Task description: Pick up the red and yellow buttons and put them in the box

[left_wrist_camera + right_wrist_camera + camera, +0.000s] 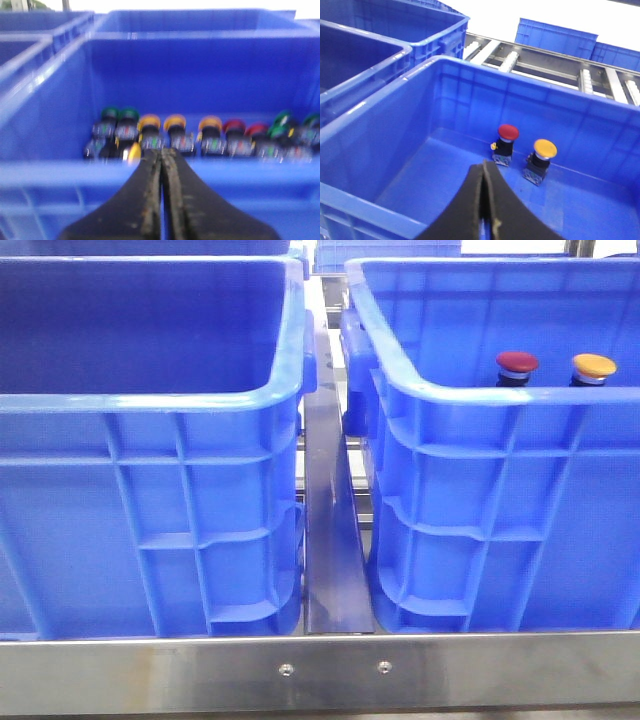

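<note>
Seen only through the 2 wrist cameras; no arm visible in the front view. Left end effector [161, 155] closed, its 2 black fingers [135, 200] pressed together along a thin seam, nothing gripped between them, tips aimed forward and slightly downward. Right end effector [484, 172] likewise closed, 2 dark fingers [465, 210] meeting at a narrow point, empty, held aloft and angled downward. Worn, dusty inner edges along the left seam.
</note>
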`<state>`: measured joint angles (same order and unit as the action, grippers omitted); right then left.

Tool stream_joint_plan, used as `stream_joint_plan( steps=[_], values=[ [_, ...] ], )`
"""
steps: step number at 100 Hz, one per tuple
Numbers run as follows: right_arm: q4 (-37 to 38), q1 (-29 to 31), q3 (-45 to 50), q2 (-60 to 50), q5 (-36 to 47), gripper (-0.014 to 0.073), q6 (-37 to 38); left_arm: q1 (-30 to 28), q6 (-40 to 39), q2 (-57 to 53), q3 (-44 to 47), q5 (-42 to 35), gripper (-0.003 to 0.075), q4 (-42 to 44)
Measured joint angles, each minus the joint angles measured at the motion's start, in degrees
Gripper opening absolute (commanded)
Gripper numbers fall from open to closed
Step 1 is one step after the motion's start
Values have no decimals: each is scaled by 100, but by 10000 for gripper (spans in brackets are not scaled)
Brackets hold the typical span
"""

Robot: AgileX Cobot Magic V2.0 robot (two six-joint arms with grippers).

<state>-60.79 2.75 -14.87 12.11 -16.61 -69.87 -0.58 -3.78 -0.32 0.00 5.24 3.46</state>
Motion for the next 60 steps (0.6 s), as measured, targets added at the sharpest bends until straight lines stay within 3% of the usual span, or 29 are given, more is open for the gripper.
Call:
stream_joint_plan(
  steps=[60],
  values=[
    [0,0,10,0,-23,-102,0,0,-18,0,-5,-21,-20,2]
  ],
)
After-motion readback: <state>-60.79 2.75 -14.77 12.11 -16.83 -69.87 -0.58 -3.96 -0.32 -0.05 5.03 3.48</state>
